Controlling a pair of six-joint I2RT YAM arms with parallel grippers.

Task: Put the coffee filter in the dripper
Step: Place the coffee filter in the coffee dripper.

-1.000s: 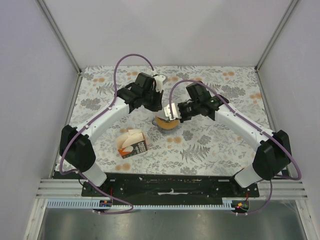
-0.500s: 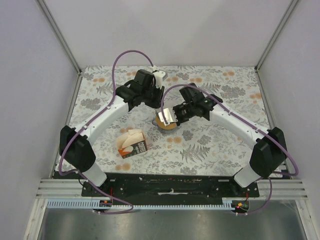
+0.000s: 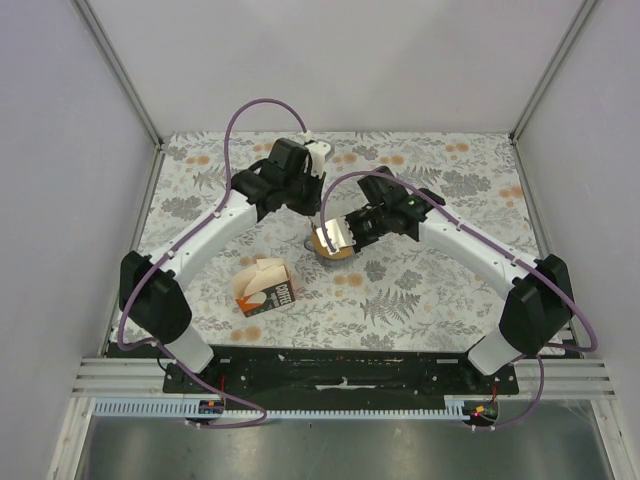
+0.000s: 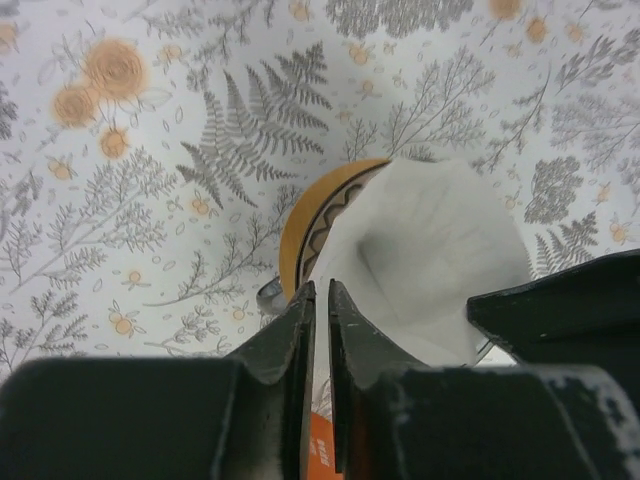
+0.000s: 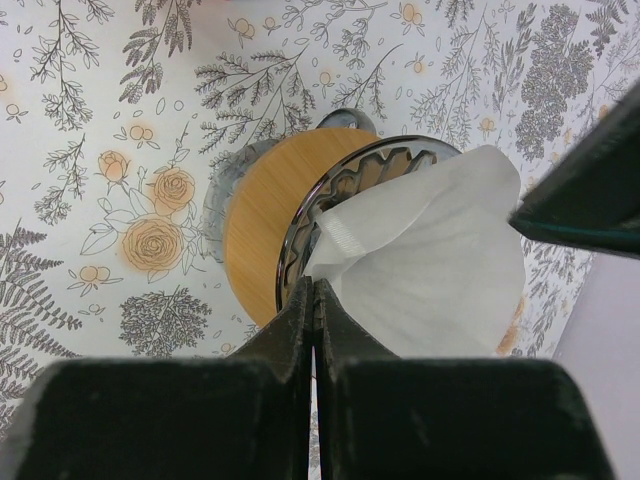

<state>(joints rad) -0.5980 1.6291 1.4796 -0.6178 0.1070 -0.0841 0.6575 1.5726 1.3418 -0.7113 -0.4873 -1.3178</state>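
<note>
The coffee filter (image 5: 440,270), an opened white paper cone, stands in the mouth of the dripper (image 5: 345,178), whose dark wavy wire rim shows above a tan ring (image 5: 262,215). My right gripper (image 5: 315,282) is shut on the filter's seamed edge. Opposite it, my left gripper (image 4: 322,285) is nearly closed, with the rim of the filter (image 4: 430,250) running into the thin gap between its jaws. From above, both grippers (image 3: 318,210) (image 3: 347,232) meet over the filter (image 3: 333,237) at the table's middle. Much of the dripper's mouth is hidden by the paper.
An orange, white and black carton (image 3: 265,287) lies near the left arm, in front of the dripper. The floral tablecloth (image 3: 420,290) covers the table. Metal posts and white walls enclose the back and sides.
The right gripper has turned a little but stayed in place. The left gripper has shifted slightly toward the back. In the last half second almost only the left gripper moves.
</note>
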